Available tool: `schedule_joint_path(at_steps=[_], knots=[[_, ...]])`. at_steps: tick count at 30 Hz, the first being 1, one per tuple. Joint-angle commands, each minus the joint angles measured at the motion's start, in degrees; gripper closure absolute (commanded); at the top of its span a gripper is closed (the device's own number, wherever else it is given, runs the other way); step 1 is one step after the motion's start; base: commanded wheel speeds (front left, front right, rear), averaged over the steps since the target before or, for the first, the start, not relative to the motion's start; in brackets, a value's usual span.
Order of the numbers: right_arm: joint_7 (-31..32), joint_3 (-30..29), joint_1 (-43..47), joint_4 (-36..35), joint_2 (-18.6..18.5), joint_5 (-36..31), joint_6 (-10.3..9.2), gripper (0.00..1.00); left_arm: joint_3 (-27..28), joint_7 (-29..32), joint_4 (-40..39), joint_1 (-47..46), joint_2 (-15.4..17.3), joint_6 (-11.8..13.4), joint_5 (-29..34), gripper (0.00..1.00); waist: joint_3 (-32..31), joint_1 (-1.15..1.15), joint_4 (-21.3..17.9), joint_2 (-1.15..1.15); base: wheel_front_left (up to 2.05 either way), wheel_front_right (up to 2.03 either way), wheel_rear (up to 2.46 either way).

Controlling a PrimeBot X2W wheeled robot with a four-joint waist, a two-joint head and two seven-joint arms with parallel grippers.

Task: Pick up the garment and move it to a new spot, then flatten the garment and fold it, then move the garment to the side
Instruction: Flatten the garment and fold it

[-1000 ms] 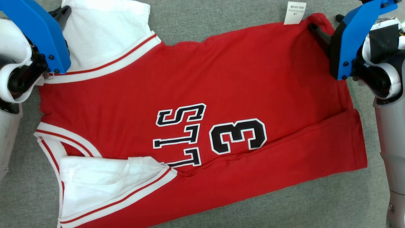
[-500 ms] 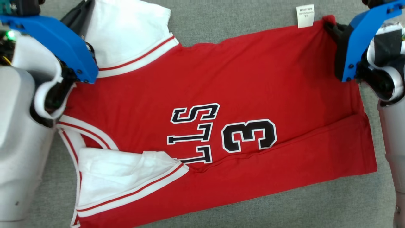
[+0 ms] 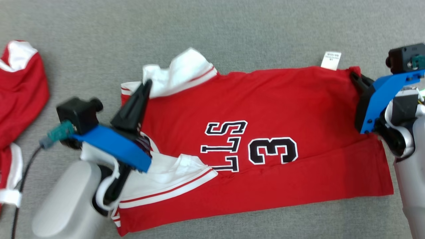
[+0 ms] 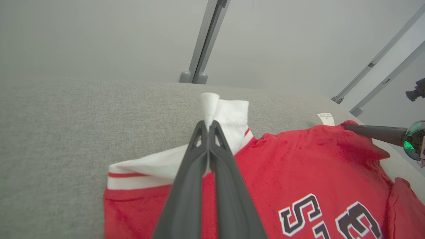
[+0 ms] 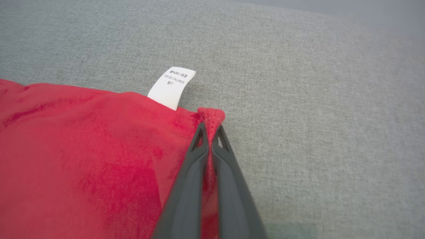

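The left claw [image 3: 147,84] is clamped tight on the white sleeve [image 3: 181,71] at the far left corner of the red garment [image 3: 282,106]. The right claw [image 3: 354,76] is pinched shut on the far right hem corner, just beside the white label [image 3: 331,60]. The garment lies spread across the grey desk [image 3: 232,33], number facing up.

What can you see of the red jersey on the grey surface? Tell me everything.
The red jersey lies mostly flat, sideways, on the grey fabric surface: soft-looking knit, white sleeves with red-striped trim, black white-outlined letters and a 3. Its near long edge is folded over. A white care label sticks out at the far edge. The left gripper is shut on the far sleeve, the right gripper on the red corner beside the label.
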Motion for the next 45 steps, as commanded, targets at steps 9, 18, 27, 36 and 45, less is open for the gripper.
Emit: schedule_joint_path(at_steps=[9,18,27,36,45], knots=[[-5.72,-2.71,6.73,2.21,-1.54,-4.15,0.01,1.0,-0.82,-6.5,-5.38,12.33,-1.82,1.31,-1.58,1.0,-7.26,0.0,4.49,0.0,0.0,0.0,0.0],[-5.7,-2.8,12.04,4.05,-3.17,-5.37,0.01,1.0,-1.57,-5.32,-9.27,21.06,-1.01,3.44,-4.32,1.0,-9.87,0.0,5.79,0.0,0.0,0.0,0.0],[-5.23,-3.04,15.68,3.55,-3.16,-5.32,0.01,0.0,-2.94,-4.26,-8.17,24.17,-0.29,4.64,-4.17,0.76,-11.78,0.0,5.75,0.0,0.0,0.0,0.0],[-6.06,-6.9,20.51,-2.3,-2.01,-4.66,0.01,0.0,-3.03,-5.92,-5.97,25.57,0.79,6.46,-2.03,0.0,-14.15,0.0,5.43,0.0,0.0,0.0,0.0],[-8.12,-12.76,25.78,-10.36,3.54,-3.79,0.01,0.0,1.35,-11.65,-3.81,23.3,-0.25,8.86,3.71,0.0,-16.73,0.0,5.61,0.0,0.0,0.0,0.0]])
